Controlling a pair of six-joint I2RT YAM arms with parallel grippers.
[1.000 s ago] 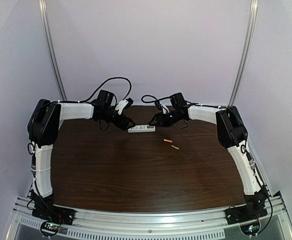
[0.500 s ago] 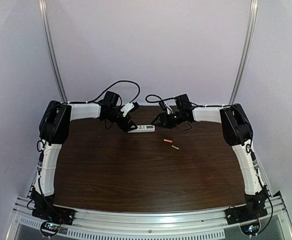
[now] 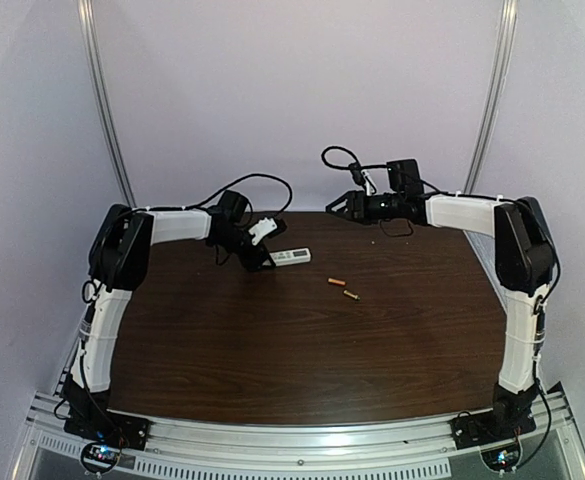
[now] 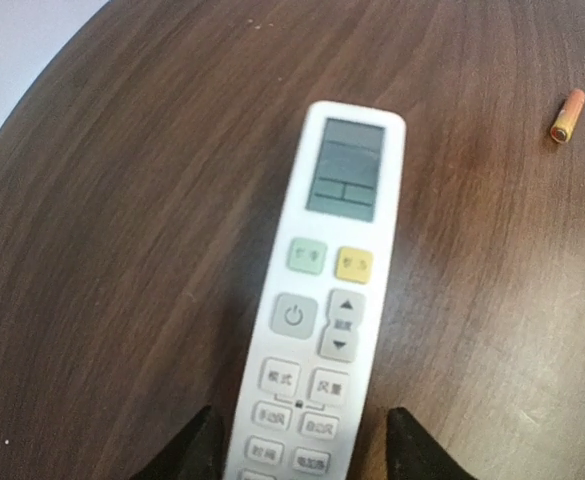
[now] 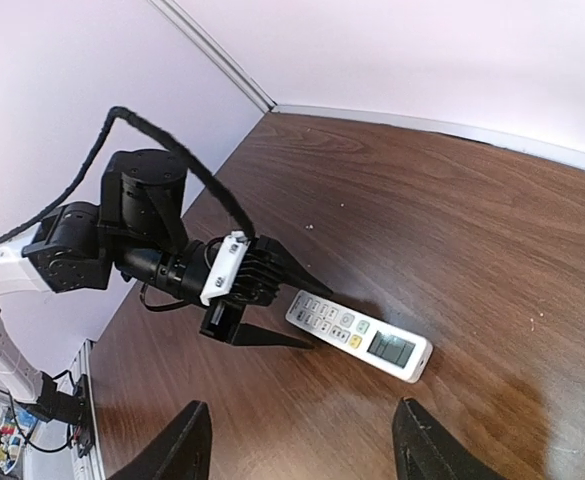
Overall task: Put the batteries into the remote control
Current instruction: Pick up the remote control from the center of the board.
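On the left, the left arm reaches across the far part of the dark wood-grain worktop, low over the surface. The left jaws stand released, straddling the button end of the remote control. In the left wrist view one black fingertip sits just beside the remote's left edge, while the other is set off from its right edge by a strip of bare wood, so nothing is clamped. The remote control lies flat and face up near the middle of the far side. Its grey display window points away from the left jaws and toward the right, and rows of buttons, one green and one yellow among them, run back between the fingertips. Right of the remote and a little nearer the arm bases, the two orange-and-gold batteries lie on their sides on the bare wood, close together but apart from each other and from the remote. Further right, the right arm is stretched out level, high above the far edge. The right jaws are spread wide with nothing between them, looking down on the remote from a distance.
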